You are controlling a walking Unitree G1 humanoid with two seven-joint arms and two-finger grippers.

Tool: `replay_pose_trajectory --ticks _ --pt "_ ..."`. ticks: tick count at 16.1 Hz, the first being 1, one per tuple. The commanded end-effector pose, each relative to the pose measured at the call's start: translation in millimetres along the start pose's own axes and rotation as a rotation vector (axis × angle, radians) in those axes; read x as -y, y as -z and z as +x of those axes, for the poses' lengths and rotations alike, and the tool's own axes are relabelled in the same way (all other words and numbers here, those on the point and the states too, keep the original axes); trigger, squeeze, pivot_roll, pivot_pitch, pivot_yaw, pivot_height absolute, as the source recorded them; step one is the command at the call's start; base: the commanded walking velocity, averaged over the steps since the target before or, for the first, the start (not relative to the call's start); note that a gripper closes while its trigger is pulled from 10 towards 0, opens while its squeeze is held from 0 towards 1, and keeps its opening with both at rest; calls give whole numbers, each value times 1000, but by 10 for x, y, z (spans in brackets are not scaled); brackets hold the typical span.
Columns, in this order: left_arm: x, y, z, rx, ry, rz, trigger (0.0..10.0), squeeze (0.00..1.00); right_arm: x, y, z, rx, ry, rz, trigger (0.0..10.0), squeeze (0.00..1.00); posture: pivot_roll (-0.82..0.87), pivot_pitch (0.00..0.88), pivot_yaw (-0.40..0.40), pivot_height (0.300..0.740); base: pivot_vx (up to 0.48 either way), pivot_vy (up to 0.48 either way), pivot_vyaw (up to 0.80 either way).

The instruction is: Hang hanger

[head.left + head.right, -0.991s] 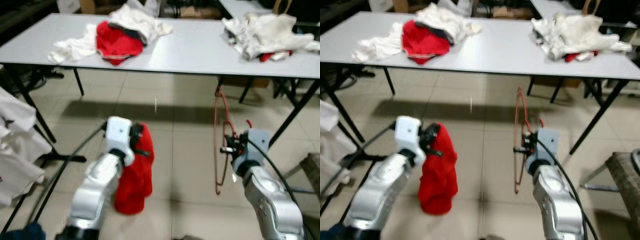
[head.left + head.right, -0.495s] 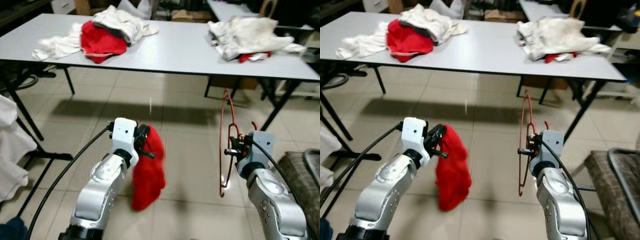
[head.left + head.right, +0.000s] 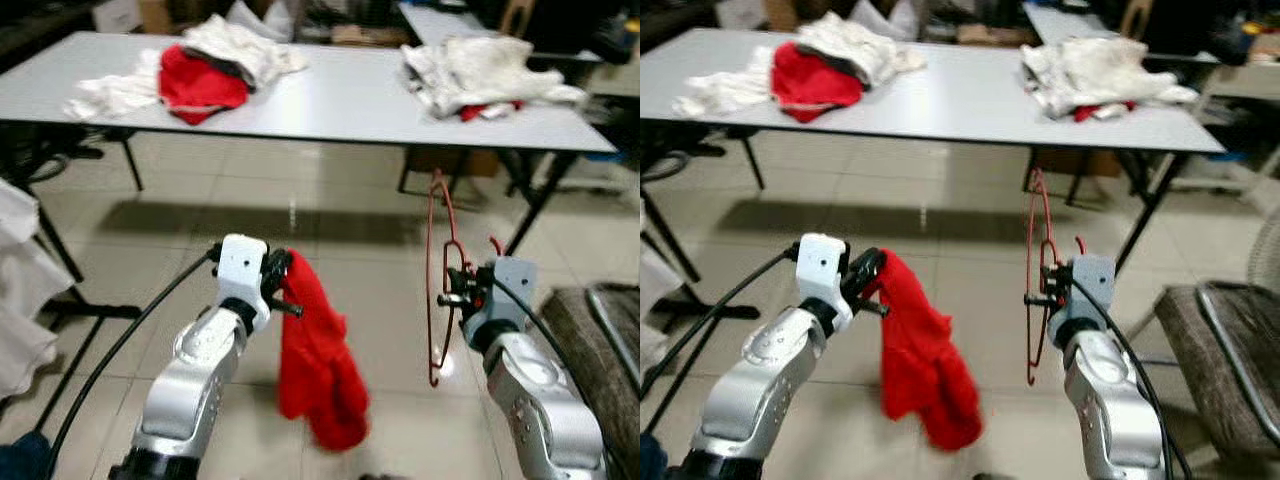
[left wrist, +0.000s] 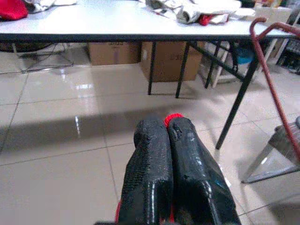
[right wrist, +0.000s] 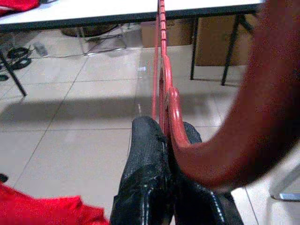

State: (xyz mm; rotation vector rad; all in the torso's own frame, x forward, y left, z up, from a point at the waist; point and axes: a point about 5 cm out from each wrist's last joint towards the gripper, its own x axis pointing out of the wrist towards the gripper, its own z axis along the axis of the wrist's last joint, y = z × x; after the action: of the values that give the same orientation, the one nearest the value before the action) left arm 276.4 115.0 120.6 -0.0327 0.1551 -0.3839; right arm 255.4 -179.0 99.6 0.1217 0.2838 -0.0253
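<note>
— Above the pale tiled floor (image 3: 120,260), what does each arm carry?

— The left gripper (image 3: 283,290) has its jaws pressed together on a corner of a limp red cloth garment (image 3: 318,370), which hangs down from them, clear of the long grey tabletop (image 3: 330,100). The left wrist view shows the two black fingers (image 4: 152,173) closed with a bit of red pinched between them.

— And the hanger?

— The thin red wire hanger (image 3: 436,290) stands upright in the right gripper (image 3: 452,298), whose jaws are clamped shut on its wire; the right wrist view shows the fingers (image 5: 147,168) closed around it. The hanger is held in the air in front of the tabletop's near edge, to the right of the garment and apart from it.

— What lies on the tabletop?

— Towards its far left corner, a heap of white and red clothes (image 3: 200,70); towards its right end, a second heap of mostly white clothes (image 3: 480,70). White garments (image 3: 20,290) hang at the far left, and part of a brown woven seat (image 3: 595,340) stands on the floor at the right.
</note>
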Motion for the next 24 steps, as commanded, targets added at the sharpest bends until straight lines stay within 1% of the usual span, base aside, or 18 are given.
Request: replay_pose_trajectory --ticks 1,3,4,5,9,18,21,24 --pt "16 -91 1 41 13 -1 10000 0 19 -76 11 36 13 2 10000 0 -90 38 -16 740 0 0 0" --pt "23 -93 -1 43 17 -5 10000 0 31 -81 7 33 20 -19 10000 0 -91 37 -17 740 122 0 0" --pt "24 -93 1 43 17 -5 10000 0 32 -77 8 32 20 -12 10000 0 -91 37 -17 740 247 0 0" --pt "26 -92 1 42 18 -6 10000 0 38 -71 10 30 21 1 10000 0 -91 37 -17 740 255 0 -800" --pt "40 -82 -1 39 24 -10 10000 0 50 -71 13 33 24 6 10000 0 -93 38 -20 740 249 0 -800" --pt "49 -87 16 41 24 -11 10000 0 78 -83 24 34 33 12 10000 0 -96 35 -25 740 251 0 0" --pt "22 -96 13 49 8 -14 10000 0 72 -85 27 34 29 8 10000 0 -95 34 -29 740 249 0 0" --pt "26 -94 14 48 8 -15 10000 0 74 -86 29 33 29 9 10000 0 -95 35 -29 740 249 0 0"
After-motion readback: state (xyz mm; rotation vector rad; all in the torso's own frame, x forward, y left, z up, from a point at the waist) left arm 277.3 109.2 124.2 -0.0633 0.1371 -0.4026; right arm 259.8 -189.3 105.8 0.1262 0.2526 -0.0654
